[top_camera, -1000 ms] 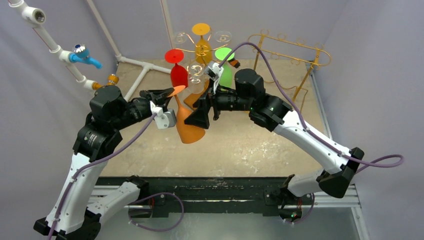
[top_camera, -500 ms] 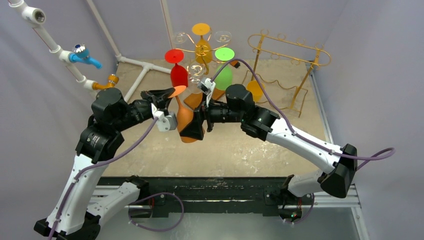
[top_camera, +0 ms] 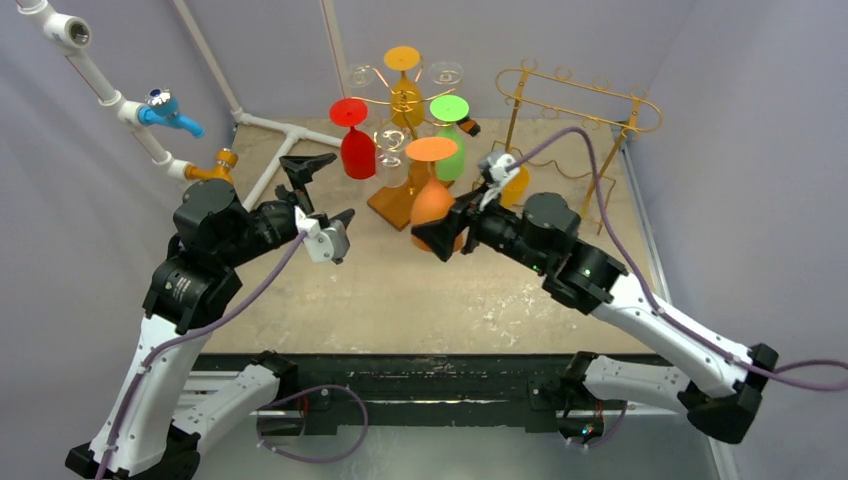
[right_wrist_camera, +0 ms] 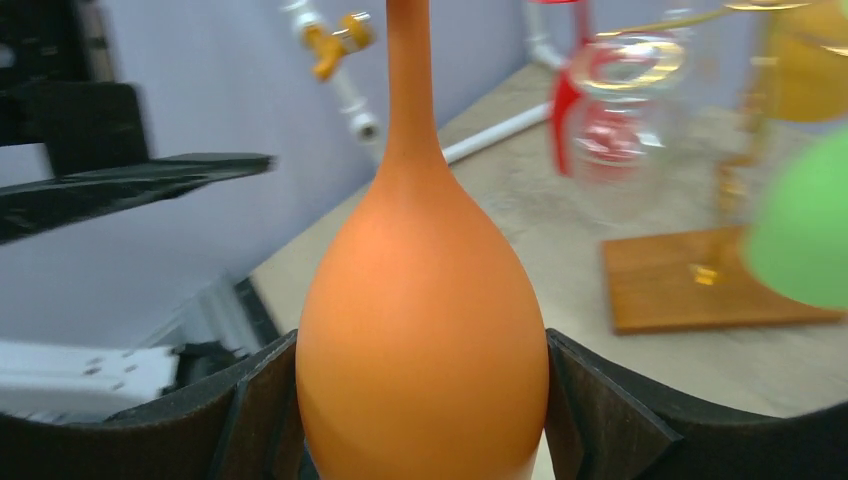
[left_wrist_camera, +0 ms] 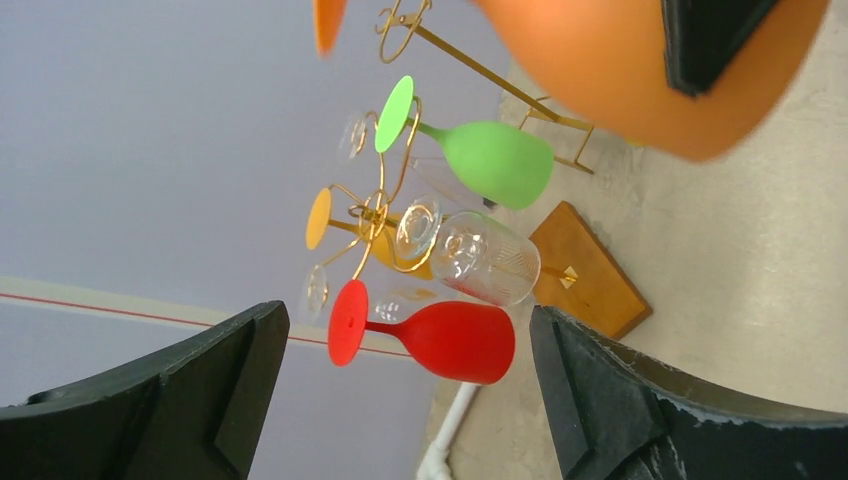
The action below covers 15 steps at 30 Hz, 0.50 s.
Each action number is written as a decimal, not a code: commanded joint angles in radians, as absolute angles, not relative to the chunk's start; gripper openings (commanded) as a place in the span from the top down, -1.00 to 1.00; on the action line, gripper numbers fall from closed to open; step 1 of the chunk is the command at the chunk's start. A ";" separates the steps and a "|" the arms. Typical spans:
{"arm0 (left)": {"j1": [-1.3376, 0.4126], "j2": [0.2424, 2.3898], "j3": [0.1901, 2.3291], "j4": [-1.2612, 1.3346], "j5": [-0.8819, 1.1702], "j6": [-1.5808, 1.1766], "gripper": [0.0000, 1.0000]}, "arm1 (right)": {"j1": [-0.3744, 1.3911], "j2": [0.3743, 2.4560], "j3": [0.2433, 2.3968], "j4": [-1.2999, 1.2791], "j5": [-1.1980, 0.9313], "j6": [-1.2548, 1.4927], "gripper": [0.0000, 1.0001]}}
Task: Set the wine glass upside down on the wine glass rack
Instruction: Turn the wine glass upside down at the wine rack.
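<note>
While the right hand (top_camera: 438,238) clamps the bowl of the orange wine glass (top_camera: 432,200), held foot-up just beside the wine glass rack (top_camera: 393,204), the left hand (top_camera: 322,190) hangs open and empty. The carry to the rack is underway. Next, the stem likely needs to slide into a free slot.

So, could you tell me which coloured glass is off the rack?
The orange glass, held by the right claw; the red glass and green glass hang on the rack.

Bright, even, diffuse light; shadows faint. Right wrist view: rack (right_wrist_camera: 700,285) behind blurred. Top view sharp.
</note>
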<state>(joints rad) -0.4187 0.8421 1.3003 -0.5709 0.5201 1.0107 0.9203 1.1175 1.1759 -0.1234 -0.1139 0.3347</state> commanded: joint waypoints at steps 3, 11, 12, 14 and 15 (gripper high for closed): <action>-0.419 0.849 1.370 -0.692 0.458 0.796 -1.00 | 0.737 0.883 0.938 -0.089 0.251 0.227 -0.29; -0.419 0.821 1.336 -0.729 0.424 0.693 -1.00 | 0.456 0.773 0.752 0.033 0.272 0.152 -0.25; -0.419 0.821 1.330 -0.729 0.422 0.690 -1.00 | 0.447 0.776 0.749 0.046 0.299 0.155 -0.24; -0.419 0.822 1.314 -0.725 0.420 0.681 -1.00 | 0.438 0.781 0.739 0.066 0.360 0.169 -0.23; -0.419 0.822 1.308 -0.725 0.419 0.678 -1.00 | 0.433 0.783 0.727 0.079 0.381 0.180 -0.23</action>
<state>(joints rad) -0.4187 0.8280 1.3270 -0.7273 0.4393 0.7399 0.4507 0.8062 0.7353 -0.0681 0.2661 0.1928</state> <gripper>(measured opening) 0.996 0.802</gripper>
